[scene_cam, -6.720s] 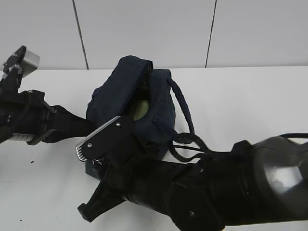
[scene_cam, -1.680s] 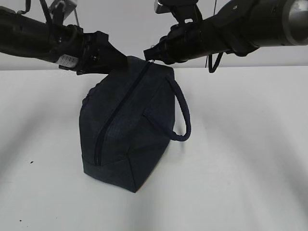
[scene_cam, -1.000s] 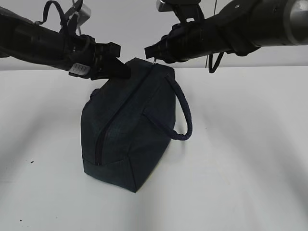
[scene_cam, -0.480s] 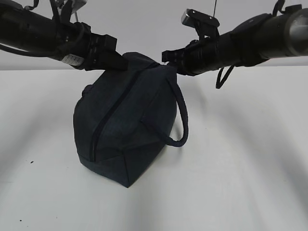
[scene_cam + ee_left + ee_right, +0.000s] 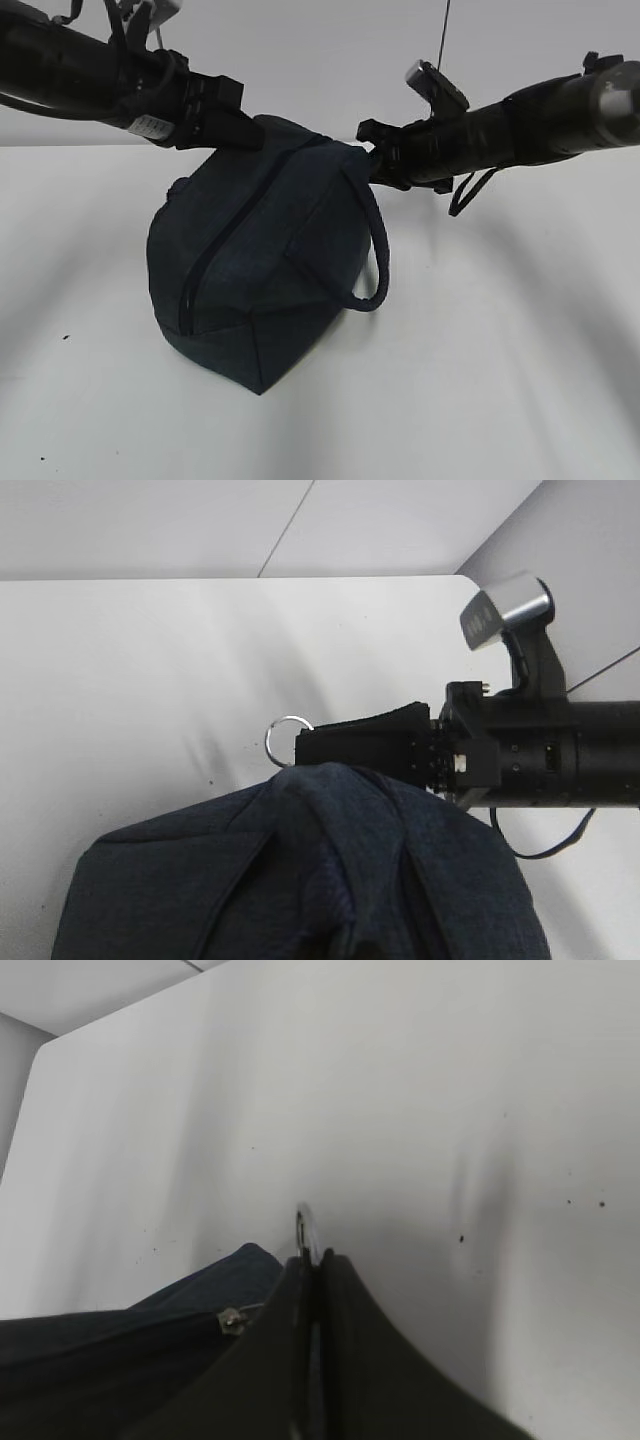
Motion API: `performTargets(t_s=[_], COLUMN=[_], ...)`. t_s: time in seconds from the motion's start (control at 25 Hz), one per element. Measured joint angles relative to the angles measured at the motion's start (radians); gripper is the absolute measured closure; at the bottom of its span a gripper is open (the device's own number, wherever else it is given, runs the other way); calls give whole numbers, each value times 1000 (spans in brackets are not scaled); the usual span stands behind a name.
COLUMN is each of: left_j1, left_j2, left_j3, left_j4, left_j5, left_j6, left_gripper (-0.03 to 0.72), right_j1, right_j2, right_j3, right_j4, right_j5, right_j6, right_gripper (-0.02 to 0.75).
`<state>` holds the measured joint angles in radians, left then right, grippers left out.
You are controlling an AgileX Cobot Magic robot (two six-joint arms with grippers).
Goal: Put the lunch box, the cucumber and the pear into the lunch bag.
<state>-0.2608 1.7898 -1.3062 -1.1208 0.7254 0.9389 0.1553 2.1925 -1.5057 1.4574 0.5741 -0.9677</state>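
1. White wall panels are seen behind a plain white desk, on which the lunch bag is stood on its base.
2. The left gripper is applied to the upper corner of the lunch bag on its own side. Its jaws are clenched, apparently on the fabric there; the contact itself is not shown in the left wrist view. The hold is judged to serve as an anchor, so that the bag is kept from sliding or collapsing.
3. The right gripper is held at the opposite upper end. Its jaws are closed on the ring pull, which projects just beyond the jaw tips.
4. The zipper is seen running shut along the top, from the right jaws down toward the near end.
5. The lunch box, the cucumber and the pear are not visible in any view; they are judged to be inside the bag, below and between the two sets of jaws.
6. The task is judged to be at its closing stage.
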Motion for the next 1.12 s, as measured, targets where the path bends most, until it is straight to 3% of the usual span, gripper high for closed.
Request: performTargets(t_s=[0.08,0.28,0.36,0.52,0.6,0.84,0.92,1.0,1.12], left_j1=[0,25,54,122,130,130,130,130,130], left_j2=[0,-25,-25,-36,-63,-197,-248,-298,-390], left_j3=[-1,-7,-7,-7,-7,8,51,120,263], left_j4=[2,43,72,166,261,562,627,691,754], left_j5=[0,33,100,234,263,276,273,259,245], left_j6=[0,-28,-46,-112,-163,-456,-510,-561,-622], left_gripper=[624,291,246,275,304,330,332,335,335], right_j1=[-10,-43,-60,-111,-126,-117,-99,-80,-45], right_j2=[0,5,-8,-62,-111,-257,-297,-353,-468], right_j3=[-2,-22,-28,-53,-58,-58,-33,30,170], right_j4=[3,-1,-12,-101,-239,-990,-1175,-1305,-1381], right_j5=[16,25,47,141,166,355,430,483,513], right_j6=[-46,-102,-107,-86,1,557,707,796,874], right_gripper=[686,323,229,199,201,206,206,206,223])
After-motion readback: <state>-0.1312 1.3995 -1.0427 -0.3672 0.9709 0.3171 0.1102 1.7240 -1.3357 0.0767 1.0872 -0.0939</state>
